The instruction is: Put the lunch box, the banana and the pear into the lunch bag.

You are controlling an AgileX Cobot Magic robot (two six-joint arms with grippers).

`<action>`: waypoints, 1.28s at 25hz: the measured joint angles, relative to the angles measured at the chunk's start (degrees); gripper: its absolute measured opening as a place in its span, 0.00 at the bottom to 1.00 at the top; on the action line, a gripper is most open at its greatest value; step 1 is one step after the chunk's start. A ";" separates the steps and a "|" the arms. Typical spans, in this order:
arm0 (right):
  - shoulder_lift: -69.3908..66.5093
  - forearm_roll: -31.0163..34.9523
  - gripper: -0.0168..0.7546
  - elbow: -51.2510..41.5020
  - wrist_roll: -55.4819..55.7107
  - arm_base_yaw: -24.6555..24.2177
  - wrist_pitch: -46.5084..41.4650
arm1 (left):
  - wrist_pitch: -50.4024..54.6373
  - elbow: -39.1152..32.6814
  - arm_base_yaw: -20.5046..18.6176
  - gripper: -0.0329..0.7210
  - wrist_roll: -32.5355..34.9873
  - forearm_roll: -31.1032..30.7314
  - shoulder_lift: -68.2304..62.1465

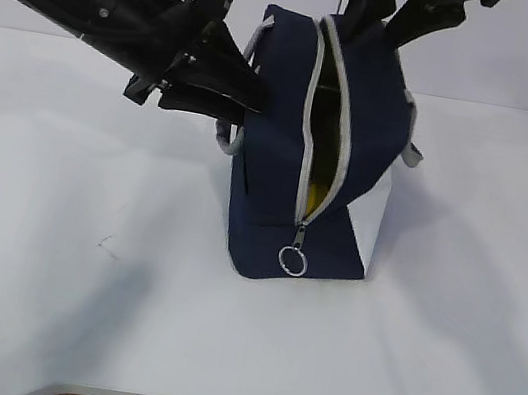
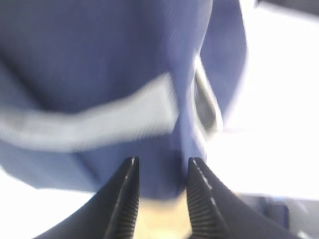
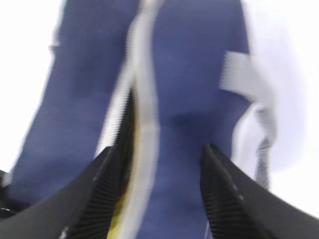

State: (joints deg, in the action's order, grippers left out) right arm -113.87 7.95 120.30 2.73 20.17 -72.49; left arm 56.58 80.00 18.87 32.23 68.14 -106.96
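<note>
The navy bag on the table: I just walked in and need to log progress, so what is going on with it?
The large boxy navy-blue fabric lunch bag stands on the white table with its grey zipper open. Something yellow shows inside; which fruit it is cannot be told. The left gripper is at the bag's left side, by a grey handle, jaws parted. The right gripper is at the top of the bag's right side, jaws parted. No fruit or box lies outside.
</note>
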 joint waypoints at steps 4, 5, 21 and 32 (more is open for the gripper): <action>1.66 0.31 0.58 0.00 0.00 0.00 0.00 | 6.26 0.00 -1.40 0.37 0.00 -0.87 0.11; 1.94 0.31 0.58 0.00 0.00 0.00 0.00 | 7.80 0.00 -1.70 0.37 0.00 -1.30 0.11; 11.28 0.31 0.58 -2.06 -0.19 0.00 0.00 | 12.53 0.00 -1.80 0.37 -18.26 -32.70 6.87; 22.86 1.25 0.58 -16.34 -2.31 0.00 0.00 | 13.62 0.00 1.32 0.37 -27.59 -53.27 16.68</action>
State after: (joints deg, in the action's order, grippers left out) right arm -91.01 9.21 103.96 0.42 20.17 -72.49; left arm 70.19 80.00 20.19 4.64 14.88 -90.29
